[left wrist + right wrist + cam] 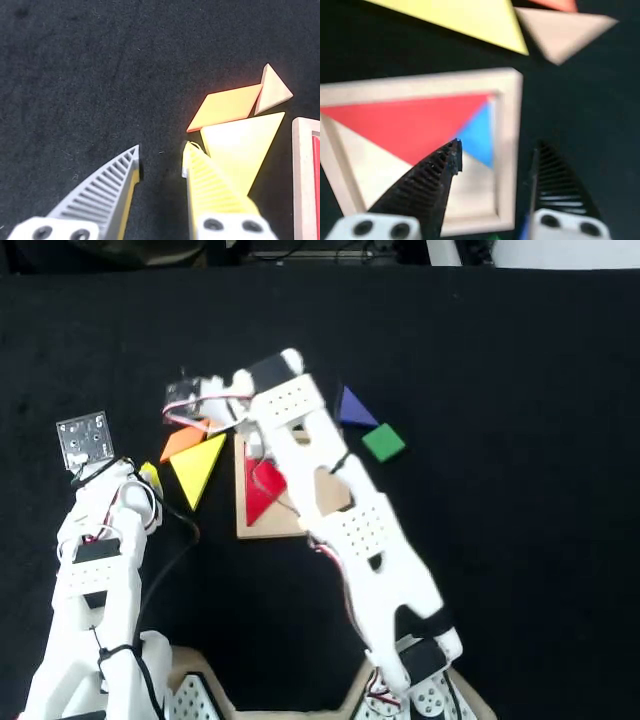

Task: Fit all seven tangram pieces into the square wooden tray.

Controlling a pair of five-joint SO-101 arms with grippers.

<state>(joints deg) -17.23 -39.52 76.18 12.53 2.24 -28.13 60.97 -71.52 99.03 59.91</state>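
The square wooden tray point(245, 525) lies mid-table under my right arm point(340, 510). A red triangle point(262, 488) lies in it, with a light blue piece point(477, 137) beside it. My right gripper point(497, 147) is open and empty, one finger above the tray's inside and the other outside its rim point(507, 125). Left of the tray lie a large yellow triangle point(200, 468), an orange parallelogram point(183, 440) and a pale wooden triangle point(272, 90). My left gripper point(162, 150) is open and empty, its yellow finger point(210, 190) at the yellow triangle's point(240, 150) square corner.
A dark blue triangle point(353, 408) and a green square point(383, 442) lie on the black cloth right of the tray. A small board with a marker point(85, 437) sits on the left arm. The arm bases stand at the near edge.
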